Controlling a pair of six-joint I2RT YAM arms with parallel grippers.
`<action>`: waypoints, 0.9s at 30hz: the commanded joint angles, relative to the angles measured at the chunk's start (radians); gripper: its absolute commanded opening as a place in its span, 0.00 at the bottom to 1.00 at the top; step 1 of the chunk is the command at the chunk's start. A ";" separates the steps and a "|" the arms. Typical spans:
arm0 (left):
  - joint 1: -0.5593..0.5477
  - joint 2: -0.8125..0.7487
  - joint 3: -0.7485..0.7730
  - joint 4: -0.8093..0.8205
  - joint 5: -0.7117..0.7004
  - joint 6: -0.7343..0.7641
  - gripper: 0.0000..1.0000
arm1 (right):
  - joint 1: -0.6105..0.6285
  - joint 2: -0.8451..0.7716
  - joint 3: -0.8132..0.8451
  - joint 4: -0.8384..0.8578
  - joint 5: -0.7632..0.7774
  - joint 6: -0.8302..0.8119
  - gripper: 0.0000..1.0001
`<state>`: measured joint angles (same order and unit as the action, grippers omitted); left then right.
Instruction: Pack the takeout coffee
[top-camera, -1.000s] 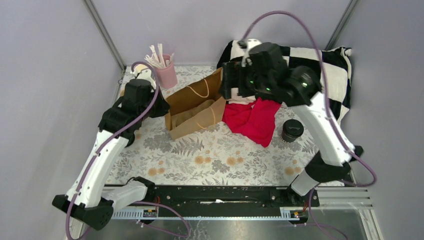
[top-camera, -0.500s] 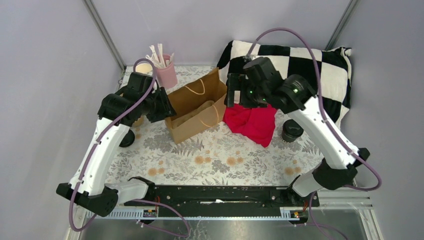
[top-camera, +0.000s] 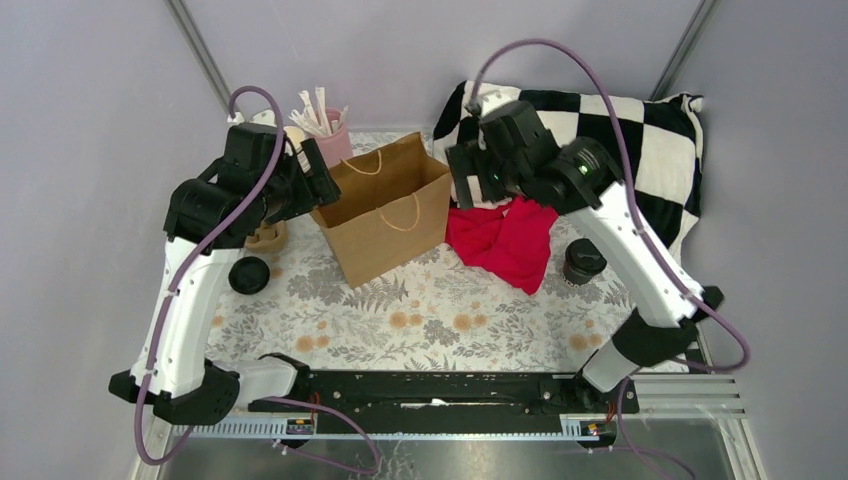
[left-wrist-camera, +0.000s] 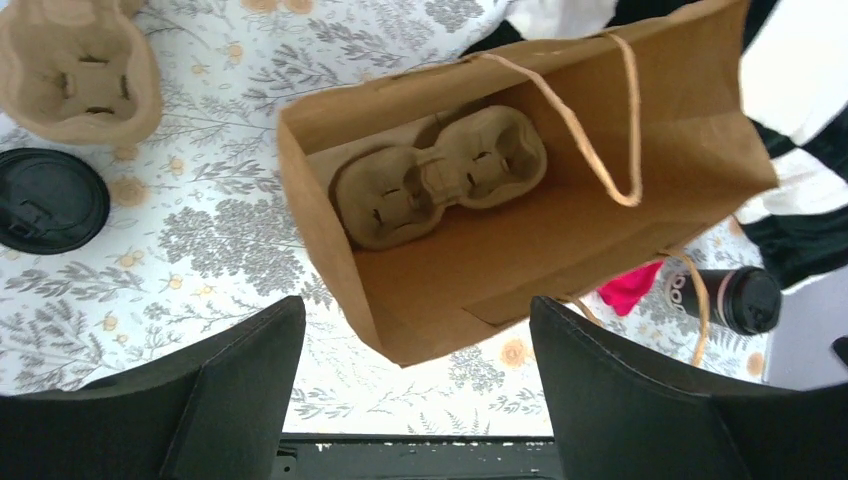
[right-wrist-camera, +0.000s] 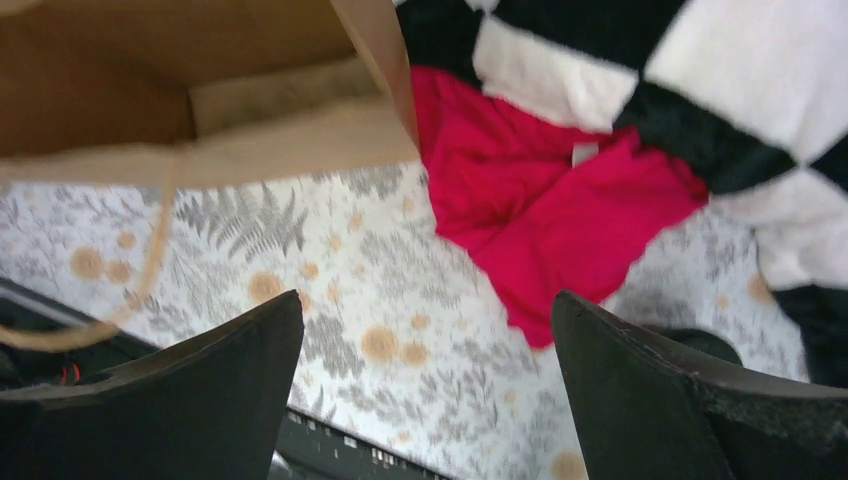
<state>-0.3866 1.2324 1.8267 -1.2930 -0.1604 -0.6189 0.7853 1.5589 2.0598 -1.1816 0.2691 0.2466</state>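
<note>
1. Grey walls (top-camera: 420, 50) are enclosing the floral worktop (top-camera: 440, 320).
2. A checkered pillow (top-camera: 640, 130) is lying at the far right, and the brown paper bag (top-camera: 385, 215) is standing open near the centre.
3. The left hand (left-wrist-camera: 415, 320) and right hand (right-wrist-camera: 425, 320) are hanging spread wide and empty, flanking the bag's mouth.
4. The takeout coffee (top-camera: 585, 260) is standing upright, to the right of and nearer than the right hand, well apart from it.

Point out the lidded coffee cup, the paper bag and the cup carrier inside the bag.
coffee cup (top-camera: 586, 254): top view, on its black lid.
paper bag (top-camera: 385, 245): top view, on its near wall.
cup carrier (left-wrist-camera: 440, 176): left wrist view, on its middle bridge.
</note>
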 joint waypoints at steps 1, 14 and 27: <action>0.005 0.021 0.024 -0.050 -0.109 0.013 0.87 | -0.015 0.187 0.211 0.119 0.001 -0.107 1.00; 0.005 0.028 -0.034 -0.051 -0.118 -0.029 0.85 | -0.075 0.419 0.348 0.291 -0.149 -0.149 0.90; 0.005 0.062 -0.069 -0.003 -0.125 0.010 0.84 | -0.103 0.424 0.248 0.375 -0.163 -0.052 0.00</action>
<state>-0.3855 1.2812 1.7763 -1.3411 -0.2703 -0.6258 0.7078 2.0541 2.3676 -0.9085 0.1303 0.1318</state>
